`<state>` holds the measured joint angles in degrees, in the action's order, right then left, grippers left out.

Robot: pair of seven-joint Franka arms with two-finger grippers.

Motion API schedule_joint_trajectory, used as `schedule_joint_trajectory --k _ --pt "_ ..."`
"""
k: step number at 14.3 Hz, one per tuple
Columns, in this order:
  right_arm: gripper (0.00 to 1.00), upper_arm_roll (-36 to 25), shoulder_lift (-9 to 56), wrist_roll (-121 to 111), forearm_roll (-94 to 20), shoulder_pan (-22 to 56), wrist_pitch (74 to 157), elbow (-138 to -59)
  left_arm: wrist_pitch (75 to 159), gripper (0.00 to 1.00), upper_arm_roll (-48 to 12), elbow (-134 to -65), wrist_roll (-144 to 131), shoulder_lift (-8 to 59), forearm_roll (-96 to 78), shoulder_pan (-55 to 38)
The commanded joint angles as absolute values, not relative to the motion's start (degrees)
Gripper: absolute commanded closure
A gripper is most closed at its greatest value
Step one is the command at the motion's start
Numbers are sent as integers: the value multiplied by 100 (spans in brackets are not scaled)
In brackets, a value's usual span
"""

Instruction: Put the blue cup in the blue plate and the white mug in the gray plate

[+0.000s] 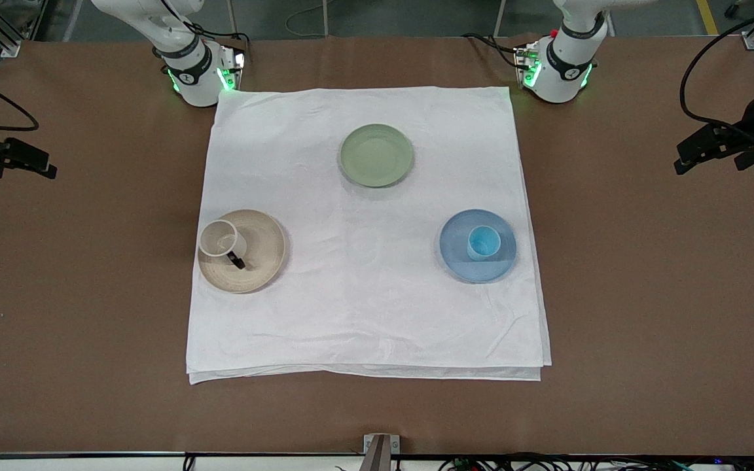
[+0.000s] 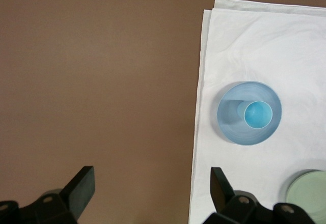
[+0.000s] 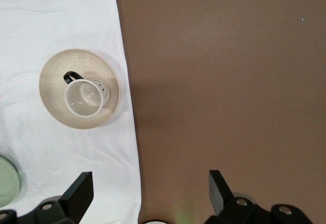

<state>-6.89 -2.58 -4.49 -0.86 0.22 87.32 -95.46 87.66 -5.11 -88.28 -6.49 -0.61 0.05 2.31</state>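
The left gripper [image 2: 152, 193] hangs with its two dark fingers [image 2: 81, 186] spread wide and holding nothing, over the bare brown counter [image 1: 612, 294] at the left arm's end, just off the edge of the white cloth [image 1: 364, 307]. In the front view this left gripper [image 1: 694, 154] shows at the counter's edge, well apart from every dish. The arm waits there.

The right gripper [image 3: 150, 193] is likewise spread, its fingers [image 3: 79, 191] empty, over the bare counter at the right arm's end beside the cloth's edge; in the front view the right gripper [image 1: 36, 167] sits well apart from the dishes. This arm is moving.

On the cloth, toward the left arm's end, the small light-blue handleless tumbler, the blue cup [image 1: 483, 243], stands upright in the round shallow blue plate [image 1: 455, 258], near the plate's middle. Toward the right arm's end, the small cream-white mug with a thin dark loop handle, the white mug [image 1: 219, 238], stands upright on the round beige-tan gray plate [image 1: 266, 252], set toward the plate's rim at the right arm's end, its handle pointing toward the plate's middle.

A round pale green plate [image 1: 376, 155] lies empty on the cloth between the two, farther from the front camera than both.
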Motion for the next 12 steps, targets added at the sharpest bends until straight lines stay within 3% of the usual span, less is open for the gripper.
schedule_joint_trajectory --k 1,12 --pt "0 -589 -641 -466 9 -70 8824 -9835 8632 0 -501 -8886 -668 -149 -71 255" --pt "0 -501 -642 -736 9 -88 8815 -9668 8561 0 -483 -8710 -580 -79 105 264"
